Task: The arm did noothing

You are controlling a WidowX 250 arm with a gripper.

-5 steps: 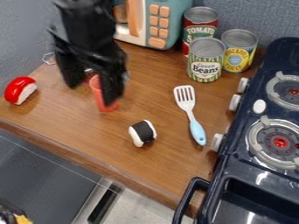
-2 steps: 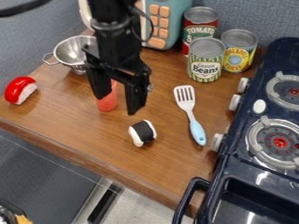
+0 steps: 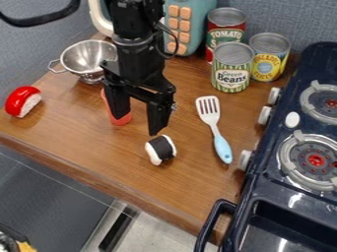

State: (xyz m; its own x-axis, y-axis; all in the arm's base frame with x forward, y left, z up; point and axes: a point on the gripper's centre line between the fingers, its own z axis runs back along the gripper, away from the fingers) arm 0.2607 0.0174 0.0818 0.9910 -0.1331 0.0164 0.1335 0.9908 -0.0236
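toward the front edge of the table (image 3: 85,147), the black-and-white roll (image 3: 160,149) is lying just forward of the gripper (image 3: 137,125), off its stove-side finger. the fingers are standing apart. behind, the red object (image 3: 120,119) is sitting beside the other finger. no target is being specified; holding position is probably sufficing.

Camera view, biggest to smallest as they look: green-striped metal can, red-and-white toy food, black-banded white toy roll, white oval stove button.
Green-striped can
Red toy food and banded roll: too alike to rank
Oval button
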